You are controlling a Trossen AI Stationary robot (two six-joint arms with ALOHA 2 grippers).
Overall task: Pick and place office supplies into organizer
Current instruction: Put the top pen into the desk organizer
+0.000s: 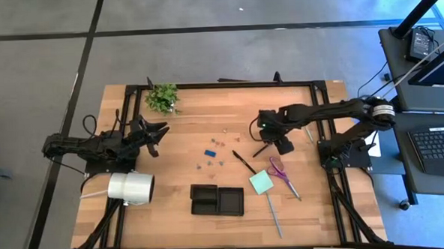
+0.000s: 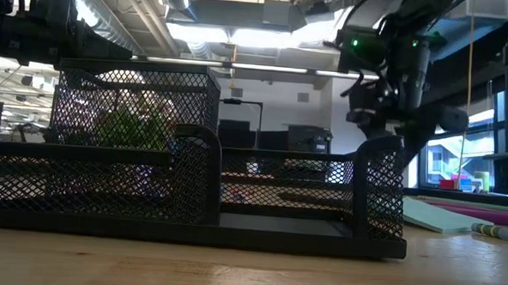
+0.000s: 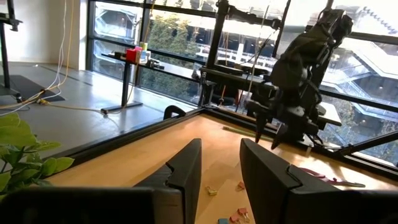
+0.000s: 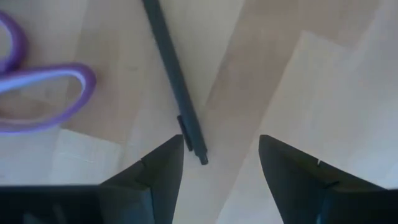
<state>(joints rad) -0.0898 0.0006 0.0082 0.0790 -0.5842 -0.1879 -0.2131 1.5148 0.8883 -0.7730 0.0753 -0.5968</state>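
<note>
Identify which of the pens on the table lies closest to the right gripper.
The black pen lying just beyond the open right gripper, beside the purple scissors. The grey pen lies far off, near the table edge.

Scissors point(image 4: 37, 93) cut off, perhaps blurred

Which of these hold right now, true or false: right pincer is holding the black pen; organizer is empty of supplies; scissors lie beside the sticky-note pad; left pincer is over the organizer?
1. The right pincer is holding the black pen. False: it is open above the pen, which lies on the table.
2. The organizer shows no supplies inside. True.
3. The scissors lie beside the sticky-note pad. True.
4. The left pincer is over the organizer. False: it waits near the plant.
</note>
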